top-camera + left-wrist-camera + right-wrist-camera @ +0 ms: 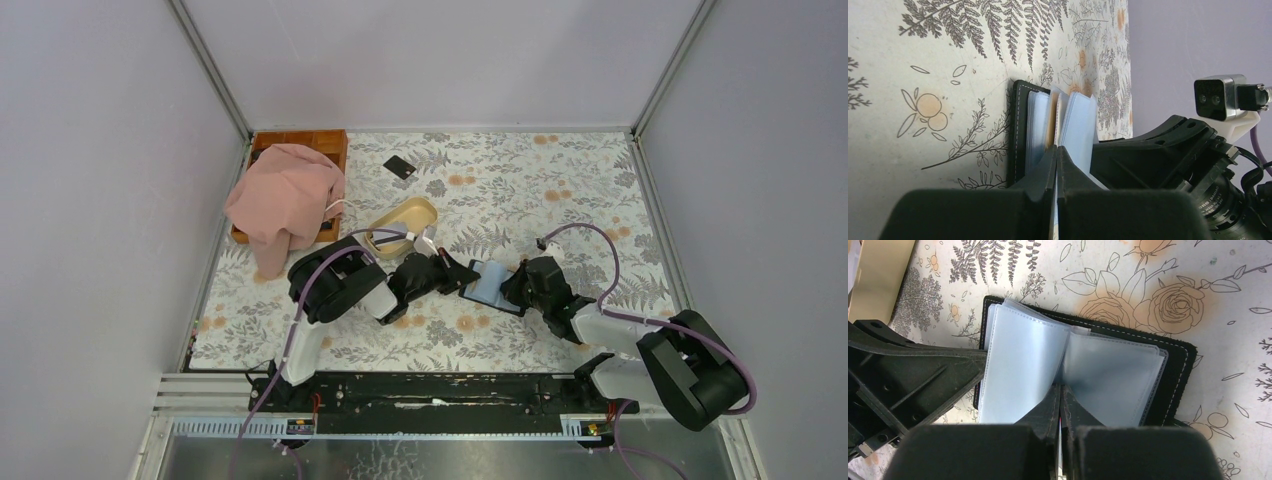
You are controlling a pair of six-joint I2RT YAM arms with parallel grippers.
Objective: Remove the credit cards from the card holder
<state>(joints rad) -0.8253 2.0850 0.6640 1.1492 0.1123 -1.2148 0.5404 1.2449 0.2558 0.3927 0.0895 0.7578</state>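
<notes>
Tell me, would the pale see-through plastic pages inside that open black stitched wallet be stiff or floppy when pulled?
Probably floppy: the pale see-through plastic pages bow and fan apart where the right gripper pinches them. Likely slippery, being glossy. The open black stitched wallet may drag along, looking thin.

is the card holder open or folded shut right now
Open: the card holder lies spread, its black covers apart and stitched edges showing, with its clear sleeves fanned up between them.

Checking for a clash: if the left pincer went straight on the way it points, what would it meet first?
The card holder: the left pincer sits shut at its clear sleeves. Just past them is the right pincer, though depth is unclear.
</notes>
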